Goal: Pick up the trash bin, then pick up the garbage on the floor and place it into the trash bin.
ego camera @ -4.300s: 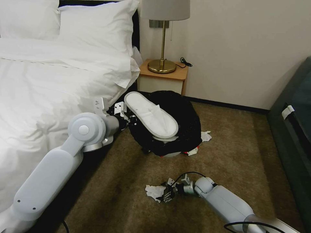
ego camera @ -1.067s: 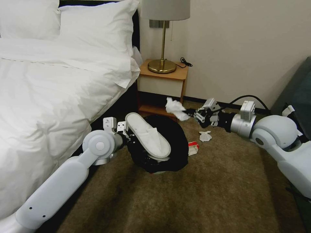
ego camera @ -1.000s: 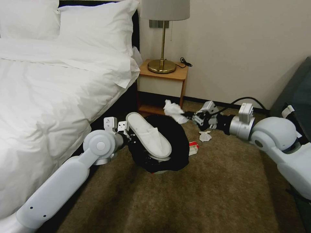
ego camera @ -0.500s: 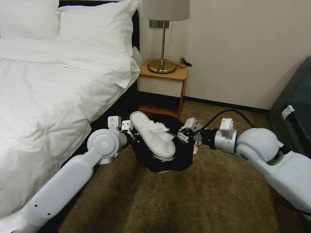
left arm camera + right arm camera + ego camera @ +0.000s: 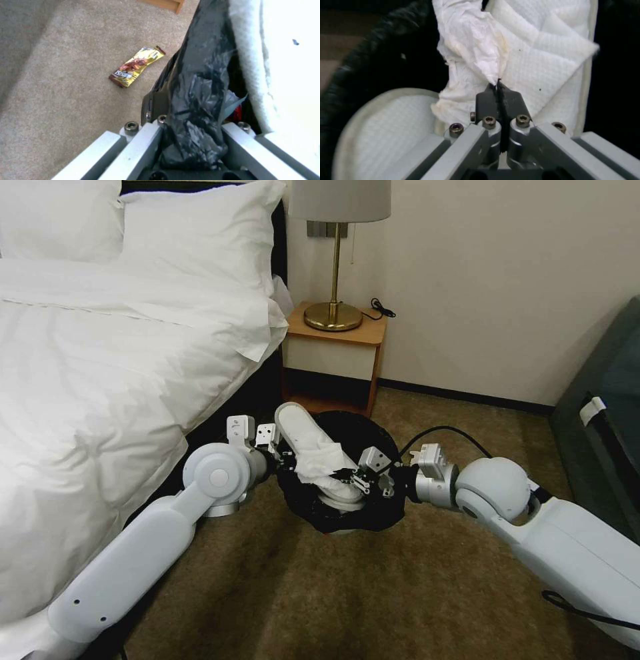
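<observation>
Bed [image 5: 100,353] along the left side, white duvet hanging over its edge. Two white pillows [image 5: 193,233] side by side at the head against a dark headboard [image 5: 279,240]. Wooden nightstand [image 5: 333,357] in the corner between bed and wall, open shelf below its pale front. Brass lamp [image 5: 335,280] stands on the tabletop, grey shade cut off at the top of the view. Black cord [image 5: 381,309] lies coiled just beside the lamp base. Brown carpet [image 5: 427,593] covers the floor. Dark skirting [image 5: 467,397] runs along the cream wall [image 5: 507,280]. Dark green furniture [image 5: 610,420] at the right edge, a white tag on it.

Glossy crinkled plastic bin liner [image 5: 196,82], quilted cloth slipper [image 5: 546,50]
</observation>
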